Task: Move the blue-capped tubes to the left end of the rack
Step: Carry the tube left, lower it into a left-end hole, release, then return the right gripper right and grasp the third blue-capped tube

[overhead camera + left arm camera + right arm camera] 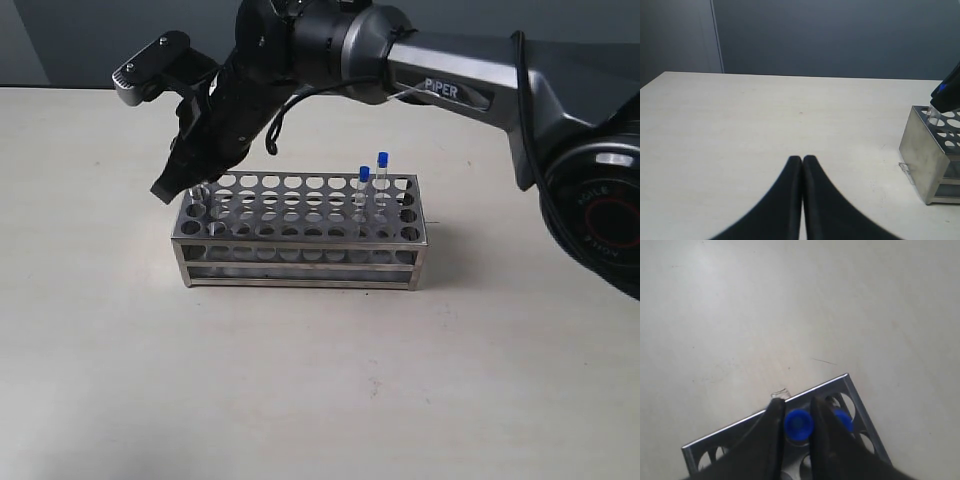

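- The table (300, 400) is pale and bare around the rack (300, 240), which lies lengthwise across the middle of the exterior view.
- My right arm reaches in from the upper right of that view, across to the rack's left end. My left gripper (802, 161) is well away over open table, its two black fingers pressed together on nothing.
- So the right arm is the nearer one by far. My right gripper (796, 412) hangs directly over the rack's left corner holes.
- My right fingers are closed part way on a blue-capped tube (799, 424). A pad sits against each side of its cap, as far as the wrist view shows.
- That tube stands upright with its cap up and its glass pointing down into the rack. Its long axis is vertical, so my wrist camera sees it end-on, straight below the fingers.
- I judge the next move is to part the fingers. I cannot tell whether its foot is fully seated.
- A second blue cap (844, 420) stands in the hole just beside, close to one finger, so spreading needs care.
- Two more blue-capped tubes stand upright near the rack's right end, one (364, 178) just beside the other (382, 162).
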Robot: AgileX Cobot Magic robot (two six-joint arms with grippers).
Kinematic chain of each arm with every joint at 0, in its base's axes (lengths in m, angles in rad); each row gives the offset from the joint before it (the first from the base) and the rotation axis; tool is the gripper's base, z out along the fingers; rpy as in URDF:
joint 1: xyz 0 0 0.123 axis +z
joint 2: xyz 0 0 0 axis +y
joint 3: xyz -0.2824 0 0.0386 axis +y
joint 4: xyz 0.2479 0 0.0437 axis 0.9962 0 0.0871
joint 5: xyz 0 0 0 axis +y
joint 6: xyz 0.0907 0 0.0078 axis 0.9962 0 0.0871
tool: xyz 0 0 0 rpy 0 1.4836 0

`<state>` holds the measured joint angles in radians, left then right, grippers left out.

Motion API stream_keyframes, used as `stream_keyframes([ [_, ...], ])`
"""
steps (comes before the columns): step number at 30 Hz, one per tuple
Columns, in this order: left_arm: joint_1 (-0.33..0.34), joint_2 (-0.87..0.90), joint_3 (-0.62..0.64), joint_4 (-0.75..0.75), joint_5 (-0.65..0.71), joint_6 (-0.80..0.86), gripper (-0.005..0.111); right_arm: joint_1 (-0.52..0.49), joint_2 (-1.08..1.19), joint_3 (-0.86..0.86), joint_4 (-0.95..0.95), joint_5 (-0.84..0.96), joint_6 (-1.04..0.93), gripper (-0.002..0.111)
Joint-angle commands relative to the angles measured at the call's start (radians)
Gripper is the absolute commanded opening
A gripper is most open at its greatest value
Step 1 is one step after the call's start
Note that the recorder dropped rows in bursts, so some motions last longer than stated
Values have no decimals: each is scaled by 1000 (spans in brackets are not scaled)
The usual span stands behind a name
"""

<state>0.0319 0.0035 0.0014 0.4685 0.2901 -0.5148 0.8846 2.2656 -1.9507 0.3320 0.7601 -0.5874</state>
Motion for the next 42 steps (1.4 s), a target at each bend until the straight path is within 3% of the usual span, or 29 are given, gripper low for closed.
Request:
stream_keyframes([
  [1,-4,-4,-1,-2,2,-2,1,7,-5,0,10,-26,3,13],
  [5,-4,-4,-1,-2,2,-2,1,7,-5,0,10,-1,3,40],
  [7,-4,-4,-1,-2,2,-2,1,7,-10,0,10,6,5,45],
  [10,-4,-4,-1,-2,2,-2,1,7,-26,0,8,28,31,41],
  [15,-4,-4,-1,0,2,-2,1,5,-87,0,-63,88,72,21],
  [17,-4,-4,-1,0,2,-2,1,-1,-118,0,-116,117,140,18],
  [25,-4,-4,-1,0,2,-2,1,-83,-187,0,-490,368,453,18],
  [31,-4,-4,-1,0,2,-2,1,-199,-187,50,-422,461,495,19],
  [36,-4,-4,-1,0,2,-2,1,-210,-187,116,-389,418,486,40],
  [42,-4,-4,-1,0,0,-2,1,-210,-170,120,-373,339,485,41],
])
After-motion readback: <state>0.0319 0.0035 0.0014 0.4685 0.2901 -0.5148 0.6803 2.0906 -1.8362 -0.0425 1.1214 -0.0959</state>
